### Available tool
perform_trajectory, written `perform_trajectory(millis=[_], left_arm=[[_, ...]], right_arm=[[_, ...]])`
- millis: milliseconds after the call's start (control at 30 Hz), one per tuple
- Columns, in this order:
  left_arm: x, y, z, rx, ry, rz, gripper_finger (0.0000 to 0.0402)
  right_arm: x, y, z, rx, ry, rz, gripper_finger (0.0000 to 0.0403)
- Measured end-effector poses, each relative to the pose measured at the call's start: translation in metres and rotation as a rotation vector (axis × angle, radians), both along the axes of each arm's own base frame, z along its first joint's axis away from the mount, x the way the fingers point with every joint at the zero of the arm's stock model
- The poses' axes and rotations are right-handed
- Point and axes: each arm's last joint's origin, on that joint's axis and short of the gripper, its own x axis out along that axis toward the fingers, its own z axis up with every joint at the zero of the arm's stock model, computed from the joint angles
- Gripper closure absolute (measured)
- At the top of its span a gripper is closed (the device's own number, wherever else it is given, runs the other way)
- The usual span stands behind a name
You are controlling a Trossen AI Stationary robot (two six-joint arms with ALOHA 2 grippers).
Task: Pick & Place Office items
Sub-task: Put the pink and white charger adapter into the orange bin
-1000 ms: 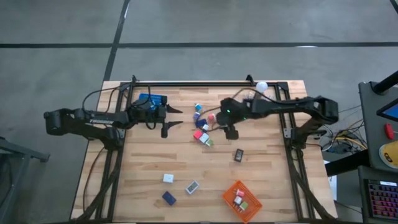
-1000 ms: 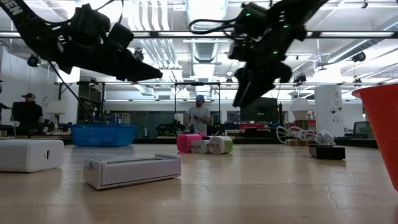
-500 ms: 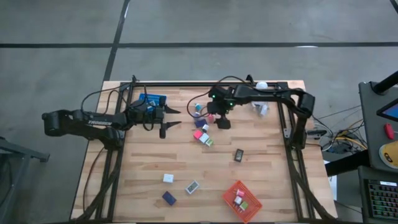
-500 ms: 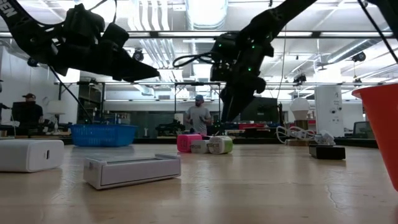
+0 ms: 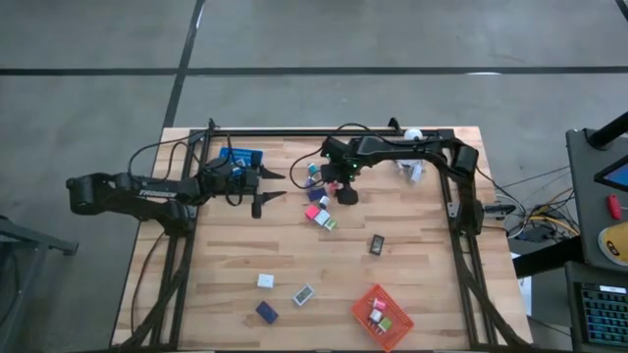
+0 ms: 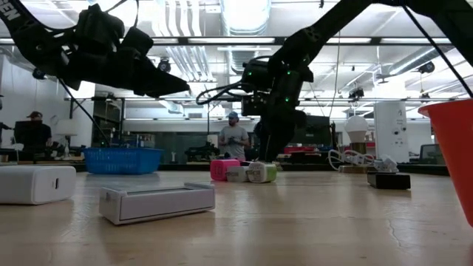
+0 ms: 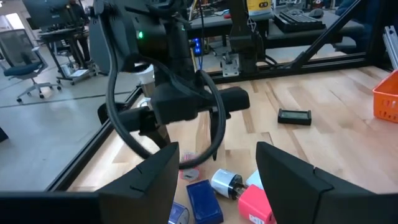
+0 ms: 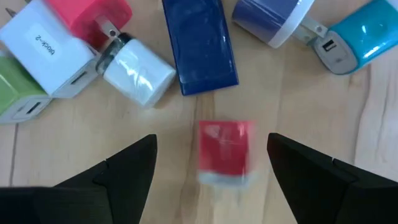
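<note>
My right gripper (image 5: pixel 340 188) (image 8: pixel 214 186) is open and hangs low over a cluster of small office items near the table's middle. In its wrist view the fingers stand on either side of a red block (image 8: pixel 225 153) without touching it. Just beyond lie a dark blue box (image 8: pixel 200 45), a white plug (image 8: pixel 138 74), a pink block (image 8: pixel 93 15), a white block (image 8: pixel 38 48), a green block (image 8: pixel 15 93) and a teal plug (image 8: pixel 360 38), all resting on the wood. My left gripper (image 5: pixel 271 186) (image 7: pixel 217 180) is open and hovers to the left of the cluster.
An orange basket (image 5: pixel 381 316) with a few items sits at the near edge, and a blue basket (image 5: pixel 238 159) at the far left. A dark grey item (image 5: pixel 377 244), a white block (image 5: pixel 265 280), a grey-white box (image 5: pixel 303 294) and a blue block (image 5: pixel 266 312) lie apart. A white ball-topped cluster (image 5: pixel 412 137) is at the far edge.
My right gripper has moved toward the table's left and slightly toward the far edge, and has come down from well above the table to just over the cluster. Its arm has reached further out. The left arm has kept still.
</note>
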Motion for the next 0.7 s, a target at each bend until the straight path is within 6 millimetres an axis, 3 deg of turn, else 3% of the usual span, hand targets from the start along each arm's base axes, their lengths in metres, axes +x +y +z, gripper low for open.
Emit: perform_trajectory(millis=[700], left_arm=[[0.0001, -0.0003, 0.0001, -0.003, -0.001, -0.003, 0.0186]], right_arm=[[-0.0009, -0.0011, -0.0039, 0.014, -0.004, -0.05, 0.0111]])
